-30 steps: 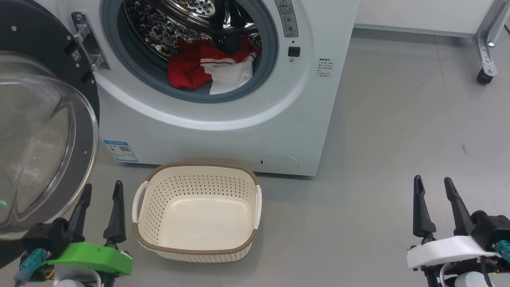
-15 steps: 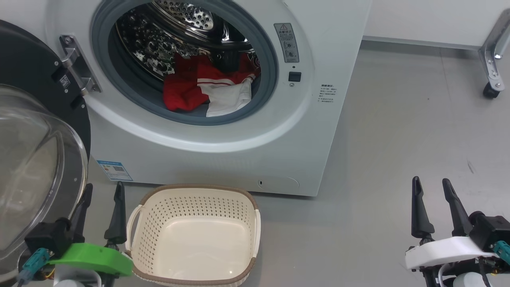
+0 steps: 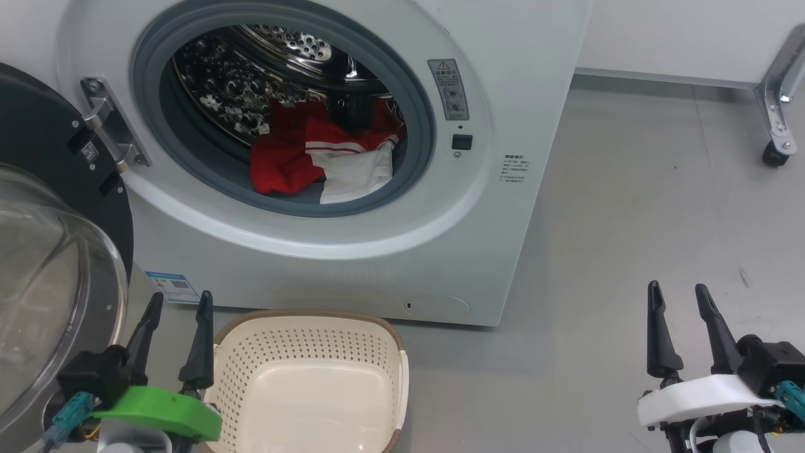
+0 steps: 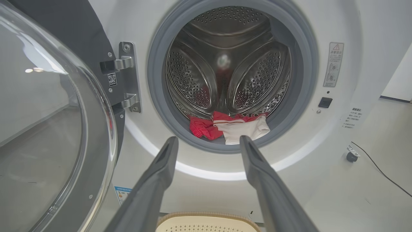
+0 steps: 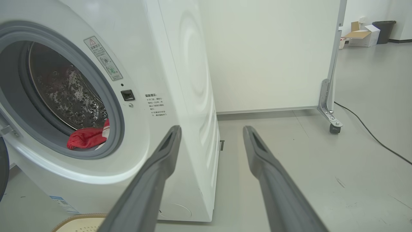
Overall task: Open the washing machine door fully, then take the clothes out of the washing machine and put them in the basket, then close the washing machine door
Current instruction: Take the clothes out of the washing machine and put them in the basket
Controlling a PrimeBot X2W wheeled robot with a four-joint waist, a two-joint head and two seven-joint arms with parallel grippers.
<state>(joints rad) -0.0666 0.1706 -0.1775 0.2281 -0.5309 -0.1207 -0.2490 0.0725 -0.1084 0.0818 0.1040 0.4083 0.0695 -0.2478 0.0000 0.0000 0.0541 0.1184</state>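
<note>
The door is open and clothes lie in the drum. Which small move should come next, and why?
Probably extend the left gripper into the washing machine toward the clothes. Its door stands wide open, the left gripper is open, empty and aimed at the clothes, and the basket is empty.

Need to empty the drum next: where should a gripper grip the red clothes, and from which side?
Grip the bunched red fold of the clothes low in the washing machine, coming straight in from the front through its opening. It stands heaped there, while the white panel lies flat. The open left gripper faces it.
</note>
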